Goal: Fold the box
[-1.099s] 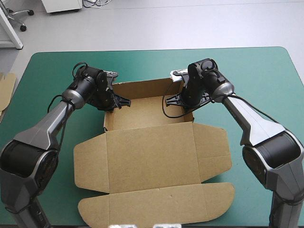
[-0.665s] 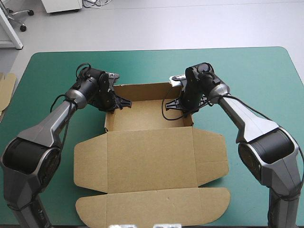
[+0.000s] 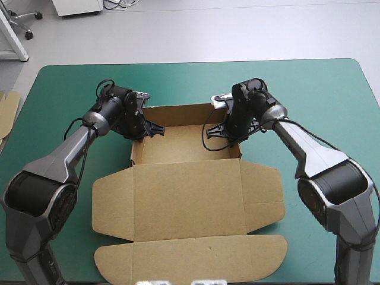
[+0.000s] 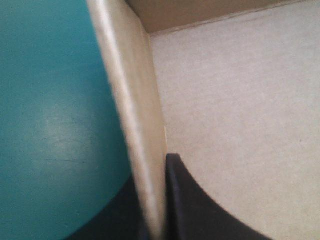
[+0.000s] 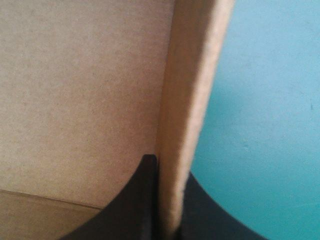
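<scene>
The brown box (image 3: 190, 142) sits about mid-surface on the teal-green surface (image 3: 320, 89). It's an open tray with its walls up toward 12 o'clock. The lid (image 3: 190, 202) lies flat toward 6 o'clock, with its rounded flap nearest the surface's 6 o'clock edge.

The left hand (image 3: 140, 127) is pinching the tray's 9 o'clock wall (image 4: 132, 100), fingers all but pressed together on the board. One black finger (image 4: 200, 210) is inside and the other is outside over the surface. The right hand (image 3: 233, 129) does the same on the 3 o'clock wall (image 5: 187, 90), with its inner finger (image 5: 135, 200) against the tray's inside.

A bit of spare board (image 3: 7, 113) pokes in at the surface's 9 o'clock edge.
</scene>
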Available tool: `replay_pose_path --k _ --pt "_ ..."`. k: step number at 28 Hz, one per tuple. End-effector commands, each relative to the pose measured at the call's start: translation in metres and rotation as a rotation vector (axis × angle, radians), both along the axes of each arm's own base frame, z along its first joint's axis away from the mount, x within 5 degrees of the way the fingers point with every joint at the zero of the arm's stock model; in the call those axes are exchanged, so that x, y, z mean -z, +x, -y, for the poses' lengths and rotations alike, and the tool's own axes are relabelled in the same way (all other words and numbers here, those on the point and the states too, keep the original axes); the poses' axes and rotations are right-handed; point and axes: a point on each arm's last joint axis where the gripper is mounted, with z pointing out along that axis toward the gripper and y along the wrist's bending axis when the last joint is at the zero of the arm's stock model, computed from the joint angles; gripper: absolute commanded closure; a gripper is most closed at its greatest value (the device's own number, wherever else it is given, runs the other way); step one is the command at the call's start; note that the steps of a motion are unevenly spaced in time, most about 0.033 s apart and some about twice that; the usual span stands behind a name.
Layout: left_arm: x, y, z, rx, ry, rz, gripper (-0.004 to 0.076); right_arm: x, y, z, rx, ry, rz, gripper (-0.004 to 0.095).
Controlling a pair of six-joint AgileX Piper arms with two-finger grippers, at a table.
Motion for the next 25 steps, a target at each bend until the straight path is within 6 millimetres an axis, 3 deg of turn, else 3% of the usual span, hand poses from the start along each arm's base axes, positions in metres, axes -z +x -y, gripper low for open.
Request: replay_pose_path --k 1,5,16,25 --pt "-0.0276 -0.0065 0.0144 0.069 -0.092 0.084 0.0732 -0.0176 -0.0088 -0.0107 -0.095 0.078 0.019 0.0919" --pt "-0.0276 -0.0068 0.0151 0.071 -0.099 0.081 0.0662 -0.0176 -0.0088 -0.0107 -0.109 0.076 0.022 0.0854" --pt "-0.0285 -0.0073 0.0155 0.070 -0.106 0.081 0.0409 -0.0176 -0.0087 -0.0105 -0.124 0.071 0.026 0.0443" --pt "-0.0288 -0.0065 0.0158 0.070 -0.109 0.090 0.0312 -0.0177 -0.0072 -0.0080 -0.126 0.041 0.041 0.0396"
